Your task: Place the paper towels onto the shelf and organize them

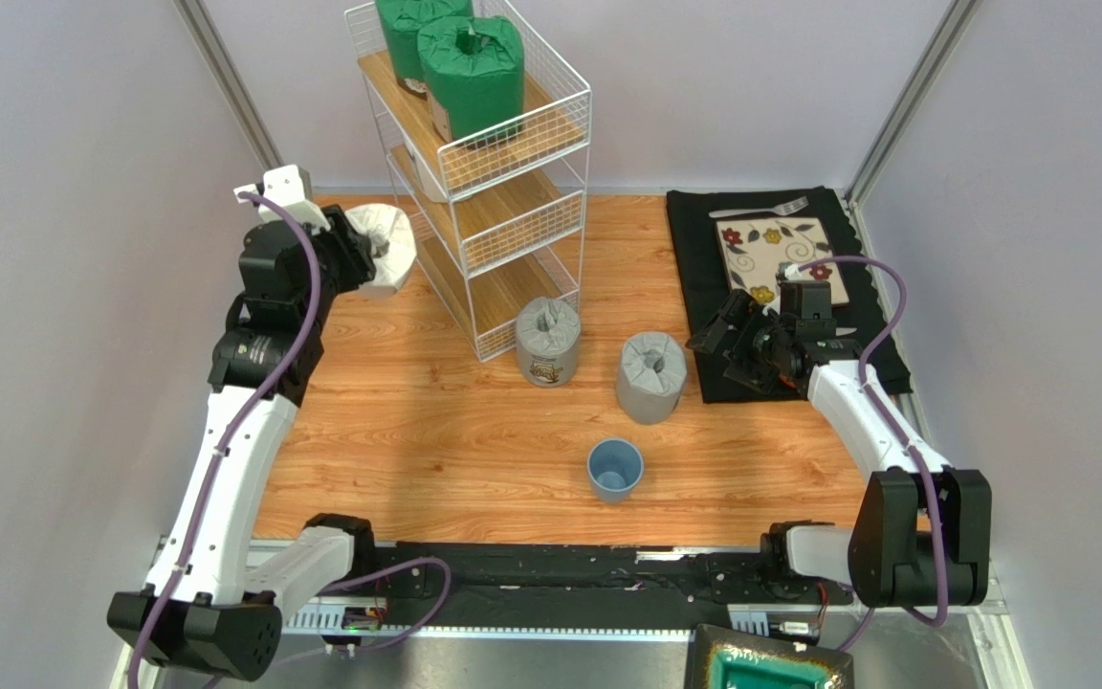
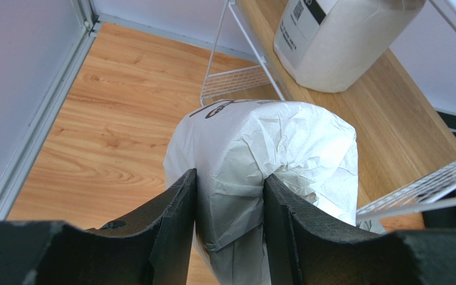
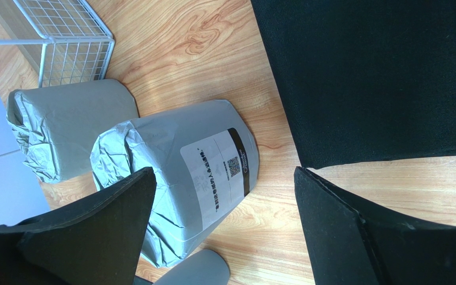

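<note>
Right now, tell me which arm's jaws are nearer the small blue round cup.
Right. The right arm holds its jaws open by the black mat, beyond the cup to its right; the left arm, jaws gripping a white wrapped roll, is far away beside the white wire shelf.

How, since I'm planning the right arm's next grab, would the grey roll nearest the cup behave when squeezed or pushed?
Probably soft and light: the grey roll has crinkled wrap, and the white roll dents in the left gripper. Short, wide and upright, it should slide rather than tip.
</note>
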